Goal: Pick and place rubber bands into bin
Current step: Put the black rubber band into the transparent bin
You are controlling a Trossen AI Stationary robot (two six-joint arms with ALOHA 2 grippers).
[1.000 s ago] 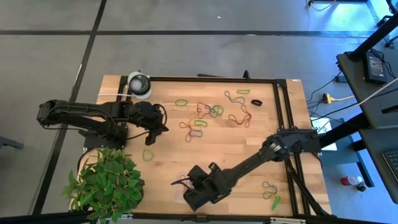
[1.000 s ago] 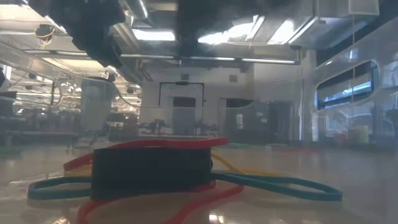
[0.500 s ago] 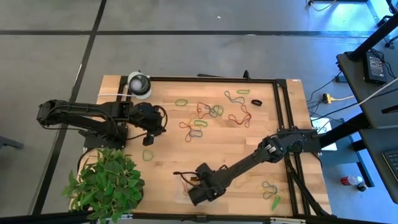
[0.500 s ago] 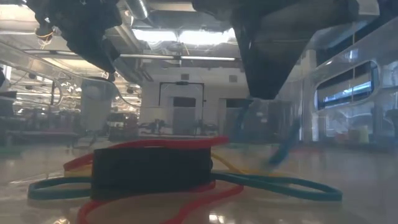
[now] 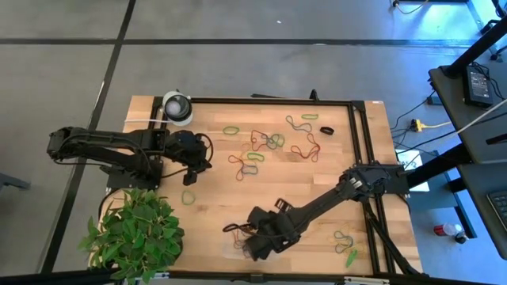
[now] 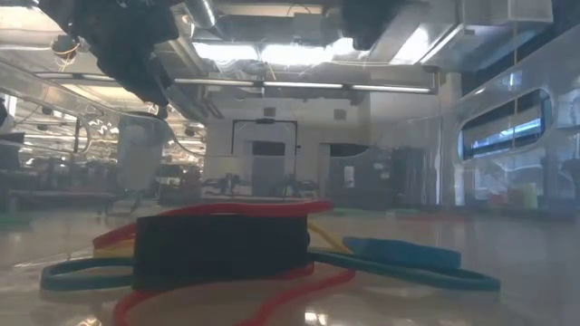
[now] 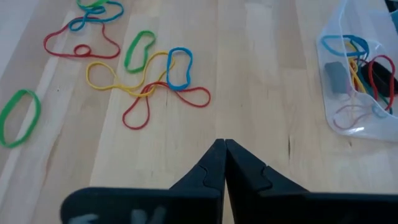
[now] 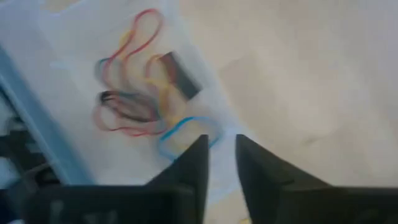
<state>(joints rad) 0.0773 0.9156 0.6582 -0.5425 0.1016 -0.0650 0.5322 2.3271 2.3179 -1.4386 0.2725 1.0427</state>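
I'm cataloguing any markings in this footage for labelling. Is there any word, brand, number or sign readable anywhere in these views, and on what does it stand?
No readable text in any view.
The device on the dark desk at the table's right: small marks on its face, too small to read.
The bin and the rubber bands: no label or print visible.
Both arms and the right gripper: no legible markings.

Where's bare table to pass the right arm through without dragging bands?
Bare wood lies between the central band cluster and the right gripper over the bin, near the front edge. Crowded: the back centre and the bands at the front right corner.
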